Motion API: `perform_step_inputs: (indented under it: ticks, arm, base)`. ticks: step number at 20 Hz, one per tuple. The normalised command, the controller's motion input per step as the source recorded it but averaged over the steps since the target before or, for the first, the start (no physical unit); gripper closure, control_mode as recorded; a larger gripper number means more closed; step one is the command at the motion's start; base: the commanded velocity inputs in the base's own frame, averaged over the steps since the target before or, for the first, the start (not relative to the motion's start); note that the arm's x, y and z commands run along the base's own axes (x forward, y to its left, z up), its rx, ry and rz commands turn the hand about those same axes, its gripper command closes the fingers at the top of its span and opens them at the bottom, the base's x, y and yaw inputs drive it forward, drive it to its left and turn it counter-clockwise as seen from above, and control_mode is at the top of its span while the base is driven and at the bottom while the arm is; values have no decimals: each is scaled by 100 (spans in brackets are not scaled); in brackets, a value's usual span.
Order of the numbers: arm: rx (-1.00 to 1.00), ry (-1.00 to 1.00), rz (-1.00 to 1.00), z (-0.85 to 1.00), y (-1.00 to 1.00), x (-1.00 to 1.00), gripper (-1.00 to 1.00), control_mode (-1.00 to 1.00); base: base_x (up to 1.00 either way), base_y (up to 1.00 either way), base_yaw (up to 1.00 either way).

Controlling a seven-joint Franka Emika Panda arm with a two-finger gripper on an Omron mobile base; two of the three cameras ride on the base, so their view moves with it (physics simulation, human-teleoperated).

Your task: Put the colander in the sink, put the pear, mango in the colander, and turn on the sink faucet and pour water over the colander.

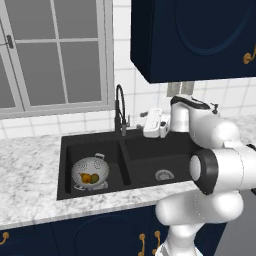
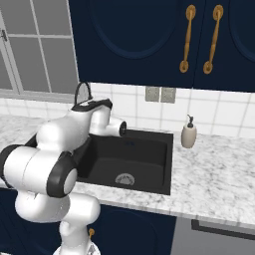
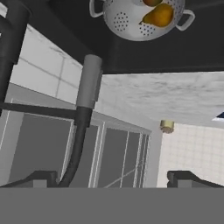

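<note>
The silver colander (image 1: 90, 172) stands in the left basin of the black sink (image 1: 145, 150). Inside it lie a yellow-orange pear (image 1: 85, 177) and a greenish mango (image 1: 94, 178). The thin black sink faucet (image 1: 120, 107) rises behind the divider between the basins. My gripper (image 1: 146, 122) hovers just right of the faucet, over the sink's back edge, open and holding nothing. In the rolled hand view the colander (image 3: 131, 19) with the pear (image 3: 159, 15) appears at the top. There the faucet (image 3: 89, 81) runs down close to the left fingertip (image 3: 41, 178). No water is visible.
A white soap dispenser (image 2: 188, 133) stands on the marble counter (image 2: 219, 174) right of the sink. Dark blue wall cabinets (image 1: 195, 40) hang above the sink, and a window (image 1: 55, 55) is behind the counter on the left. The right basin (image 2: 130, 154) holds nothing.
</note>
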Motion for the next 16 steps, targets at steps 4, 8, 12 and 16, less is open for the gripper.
perform_step_inputs:
  ticks: [4, 8, 12, 16]
  arm:
    - [1, 4, -3, -29, 20, 44, -100, -100]
    - [0, 5, -2, -38, 19, 38, -100, -100]
    - [1, 0, -2, -22, 7, 35, -100, -100]
    - [3, 0, -2, -11, 0, 46, -100, -100]
  base:
    - [0, 0, 0]
    - [0, 0, 0]
    - [0, 0, 0]
    - [0, 0, 0]
